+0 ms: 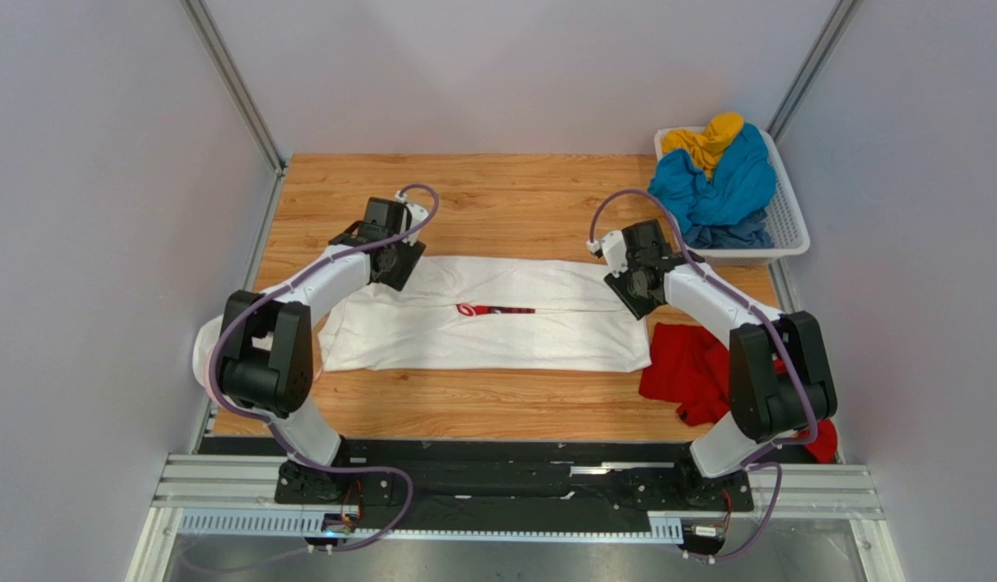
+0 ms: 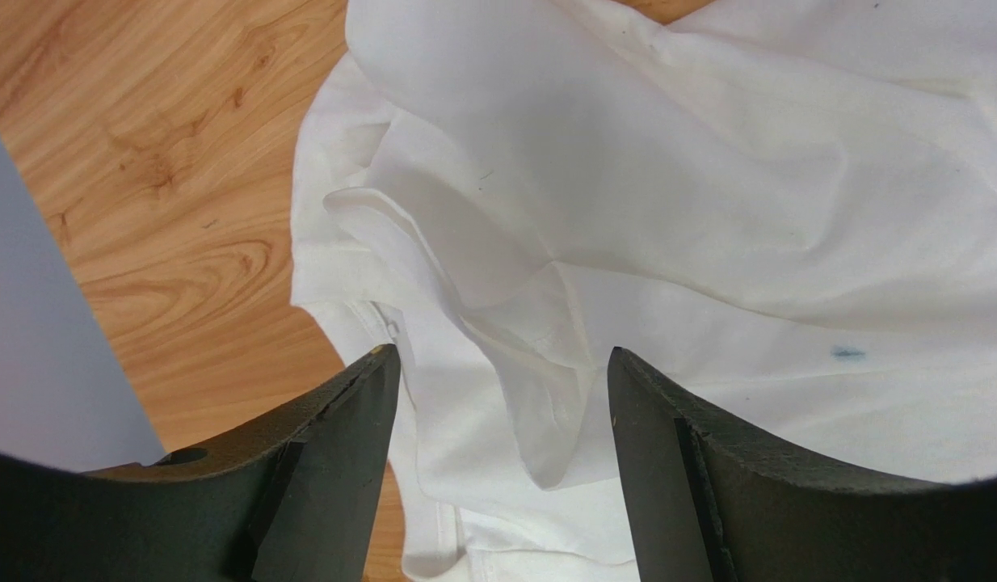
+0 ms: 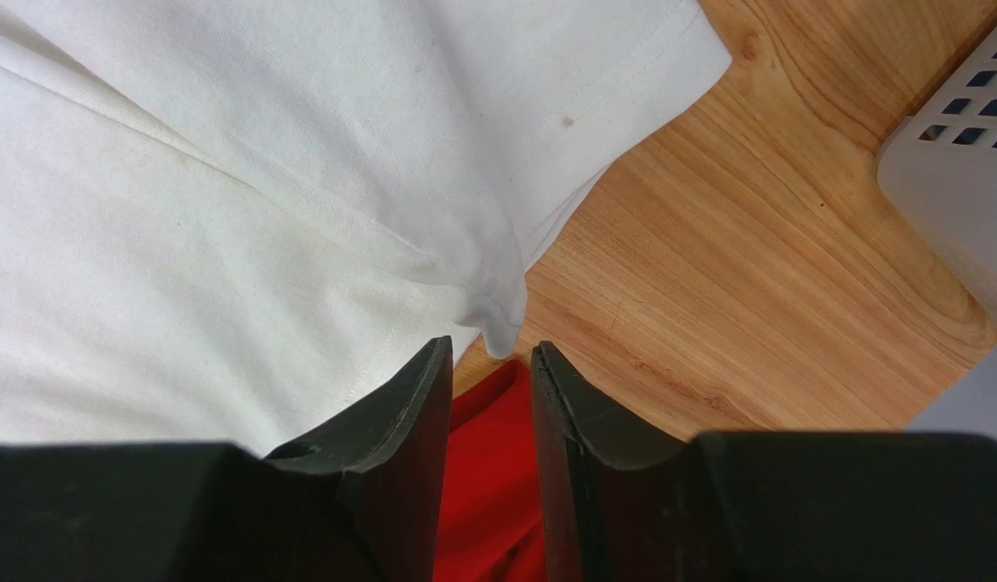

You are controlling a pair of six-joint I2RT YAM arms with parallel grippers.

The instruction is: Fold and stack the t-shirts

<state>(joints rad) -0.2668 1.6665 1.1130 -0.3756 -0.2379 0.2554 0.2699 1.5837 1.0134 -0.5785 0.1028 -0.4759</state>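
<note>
- The red t-shirt (image 1: 692,364) lies crumpled and unfolded on the tabletop (image 1: 503,194), just off the near right corner of the white t-shirt (image 1: 491,334) and beside the right arm.
- The white t-shirt lies as a long flat band across the middle of the tabletop. Its long axis runs left to right, and a thin strip of its red print (image 1: 497,309) shows along the centre line.
- The left end effector (image 2: 503,400) hangs over the far left corner of the white t-shirt. Its fingers (image 2: 346,461) stand wide apart on either side of a bunched ridge of cloth, and neither finger presses on it.
- The right end effector (image 3: 491,364) sits at the far right corner of the white t-shirt with its fingers drawn to a narrow gap. Red cloth shows through that gap, and a pulled-up tip of the white hem lies just ahead of the fingertips, not visibly between them.
- Each short end of the band lies directly under its own arm, so neither arm is nearer overall. The next fold probably crosses the long axis, carrying one short end toward the other. On that reading the left arm is better placed, since cloth is already between its fingers.
- Beyond the far right end of the white t-shirt and well apart from it, the white basket (image 1: 792,230) holds the blue t-shirt (image 1: 716,188) with the yellow t-shirt (image 1: 707,140) on top. Both are heaped and unfolded.
</note>
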